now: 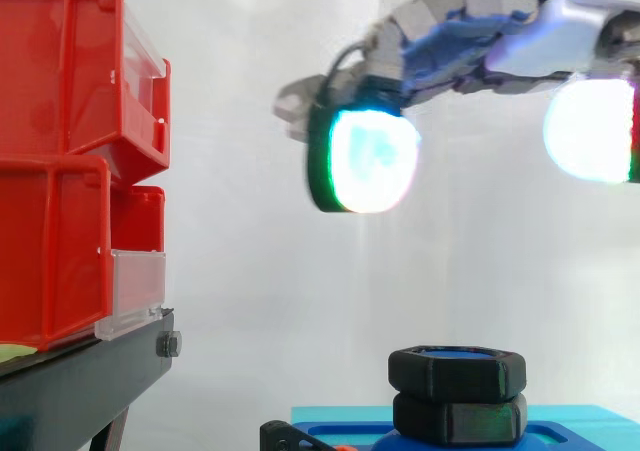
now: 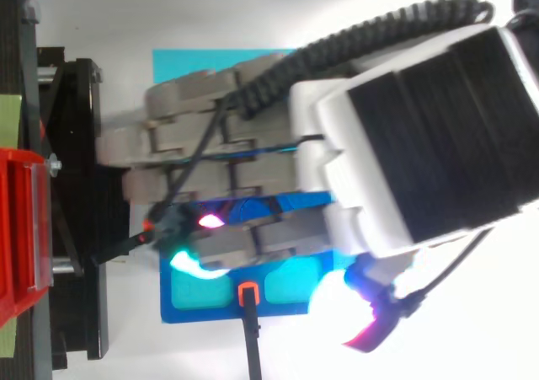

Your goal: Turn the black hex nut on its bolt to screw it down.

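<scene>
A white curtain (image 1: 230, 291) is seen across the whole backdrop in the side view, evenly and brightly lit. At the left, two bins are stacked: an upper red bin (image 1: 60, 71) is set on a lower red bin (image 1: 50, 251), and the lower one is fronted by a clear plastic panel (image 1: 135, 296). Both bins are carried by a black stand (image 1: 85, 381), on whose front edge a small metal screw head (image 1: 168, 345) is fixed. A yellow-green strip (image 1: 15, 352) is glimpsed beneath the lower bin. From above, a white table (image 2: 253, 9) is shown, and the stand is placed along its left side.
</scene>
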You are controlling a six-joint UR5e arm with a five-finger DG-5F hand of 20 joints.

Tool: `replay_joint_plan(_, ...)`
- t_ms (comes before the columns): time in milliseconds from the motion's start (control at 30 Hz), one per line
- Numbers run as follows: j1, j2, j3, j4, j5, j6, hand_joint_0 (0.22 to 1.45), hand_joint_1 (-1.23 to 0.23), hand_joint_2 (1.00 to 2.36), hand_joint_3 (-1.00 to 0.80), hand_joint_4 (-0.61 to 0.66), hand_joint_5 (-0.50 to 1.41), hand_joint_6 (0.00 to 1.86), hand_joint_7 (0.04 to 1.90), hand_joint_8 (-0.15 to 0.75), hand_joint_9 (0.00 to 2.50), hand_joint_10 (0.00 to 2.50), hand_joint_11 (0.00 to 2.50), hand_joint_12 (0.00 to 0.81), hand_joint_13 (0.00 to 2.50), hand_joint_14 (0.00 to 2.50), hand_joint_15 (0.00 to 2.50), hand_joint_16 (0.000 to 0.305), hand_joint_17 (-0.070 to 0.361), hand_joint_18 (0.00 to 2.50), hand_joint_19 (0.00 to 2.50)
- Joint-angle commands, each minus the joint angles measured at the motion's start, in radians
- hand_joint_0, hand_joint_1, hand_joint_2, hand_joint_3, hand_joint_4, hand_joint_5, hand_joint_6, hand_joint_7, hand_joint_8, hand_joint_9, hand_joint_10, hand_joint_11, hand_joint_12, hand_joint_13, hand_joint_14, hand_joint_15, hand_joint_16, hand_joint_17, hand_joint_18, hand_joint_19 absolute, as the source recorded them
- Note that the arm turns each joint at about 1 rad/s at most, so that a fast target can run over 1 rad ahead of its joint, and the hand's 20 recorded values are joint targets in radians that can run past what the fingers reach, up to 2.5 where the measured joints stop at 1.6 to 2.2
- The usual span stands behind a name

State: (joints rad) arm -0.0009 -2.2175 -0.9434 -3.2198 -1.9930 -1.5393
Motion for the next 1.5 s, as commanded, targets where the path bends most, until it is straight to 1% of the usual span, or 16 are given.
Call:
replay_joint_plan(0, -0.002, 0.07, -0.084, -0.118, 0.025, -0.012, 0.4, -0.52, 1.0, -0.5, 0.2, -0.24, 0.5, 0.82, 0.284, 0.31, 0.0, 0.03, 0.394, 0.19, 0.0, 0.0, 0.061, 0.138, 0.27, 0.11)
replay_joint_plan(67, -0.004, 0.142, -0.187, -0.071, 0.054, 0.005, 0.4, -0.51, 1.0, -0.5, 0.2, -0.24, 0.5, 0.82, 0.284, 0.31, 0.0, 0.03, 0.393, 0.19, 0.0, 0.0, 0.061, 0.138, 0.27, 0.12)
replay_joint_plan(167, -0.002, 0.185, -0.268, -0.009, 0.072, 0.042, 0.41, -0.5, 1.0, -0.5, 0.2, -0.24, 0.5, 0.82, 0.281, 0.31, 0.0, 0.03, 0.39, 0.18, 0.0, 0.0, 0.06, 0.136, 0.27, 0.12)
replay_joint_plan(200, -0.002, 0.185, -0.268, -0.009, 0.072, 0.042, 0.41, -0.49, 1.0, -0.5, 0.2, -0.24, 0.5, 0.81, 0.28, 0.31, 0.0, 0.03, 0.389, 0.18, 0.0, 0.0, 0.06, 0.135, 0.27, 0.12)
replay_joint_plan(267, -0.001, 0.229, -0.353, 0.048, 0.086, 0.103, 0.41, -0.48, 1.0, -0.5, 0.2, -0.24, 0.5, 0.81, 0.279, 0.31, 0.0, 0.03, 0.388, 0.18, 0.0, 0.0, 0.06, 0.135, 0.26, 0.12)
replay_joint_plan(367, 0.004, 0.274, -0.43, 0.098, 0.112, 0.174, 0.42, -0.48, 1.0, -0.5, 0.2, -0.24, 0.5, 0.82, 0.278, 0.31, 0.0, 0.02, 0.387, 0.18, 0.0, 0.0, 0.06, 0.134, 0.27, 0.12)
replay_joint_plan(500, 0.005, 0.311, -0.486, 0.129, 0.146, 0.229, 0.42, -0.48, 1.0, -0.5, 0.19, -0.24, 0.5, 0.81, 0.276, 0.31, 0.0, 0.03, 0.384, 0.18, 0.0, 0.0, 0.059, 0.133, 0.26, 0.13)
replay_joint_plan(633, 0.01, 0.318, -0.505, 0.133, 0.186, 0.309, 0.43, -0.47, 1.0, -0.5, 0.19, -0.24, 0.5, 0.81, 0.274, 0.32, 0.0, 0.02, 0.38, 0.18, 0.0, 0.0, 0.058, 0.132, 0.26, 0.13)
replay_joint_plan(700, 0.013, 0.32, -0.506, 0.124, 0.209, 0.398, 0.44, -0.47, 1.0, -0.5, 0.19, -0.24, 0.5, 0.81, 0.273, 0.32, 0.0, 0.03, 0.378, 0.18, 0.0, 0.0, 0.058, 0.13, 0.26, 0.13)
replay_joint_plan(933, 0.018, 0.318, -0.505, 0.121, 0.247, 0.584, 0.45, -0.47, 1.0, -0.5, 0.19, -0.24, 0.5, 0.81, 0.273, 0.33, 0.0, 0.03, 0.374, 0.18, 0.0, 0.0, 0.057, 0.128, 0.26, 0.14)
replay_joint_plan(1033, 0.019, 0.318, -0.506, 0.129, 0.26, 0.719, 0.45, -0.47, 1.0, -0.5, 0.19, -0.24, 0.5, 0.81, 0.271, 0.33, 0.0, 0.02, 0.373, 0.18, 0.0, 0.0, 0.057, 0.128, 0.26, 0.14)
replay_joint_plan(1100, 0.019, 0.318, -0.506, 0.135, 0.269, 0.758, 0.45, -0.47, 1.0, -0.5, 0.19, -0.24, 0.5, 0.81, 0.269, 0.32, 0.0, 0.03, 0.372, 0.18, 0.0, 0.0, 0.056, 0.127, 0.26, 0.13)
replay_joint_plan(1167, 0.019, 0.317, -0.506, 0.149, 0.312, 0.843, 0.45, -0.47, 1.0, -0.5, 0.19, -0.24, 0.5, 0.81, 0.268, 0.33, 0.0, 0.03, 0.371, 0.18, 0.0, 0.0, 0.056, 0.127, 0.26, 0.13)
replay_joint_plan(1233, 0.019, 0.317, -0.506, 0.15, 0.326, 0.861, 0.45, -0.47, 1.0, -0.5, 0.19, -0.24, 0.5, 0.81, 0.266, 0.34, 0.0, 0.02, 0.368, 0.19, 0.0, 0.0, 0.056, 0.126, 0.26, 0.13)
replay_joint_plan(1333, 0.021, 0.317, -0.506, 0.15, 0.395, 0.918, 0.46, -0.47, 1.0, -0.5, 0.19, -0.24, 0.5, 0.81, 0.265, 0.35, 0.0, 0.02, 0.364, 0.19, 0.0, 0.0, 0.055, 0.124, 0.27, 0.13)
replay_joint_plan(1467, 0.027, 0.317, -0.506, 0.15, 0.438, 0.93, 0.46, -0.48, 1.0, -0.5, 0.18, -0.24, 0.5, 0.81, 0.261, 0.36, 0.0, 0.03, 0.36, 0.2, 0.0, 0.0, 0.055, 0.124, 0.27, 0.12)
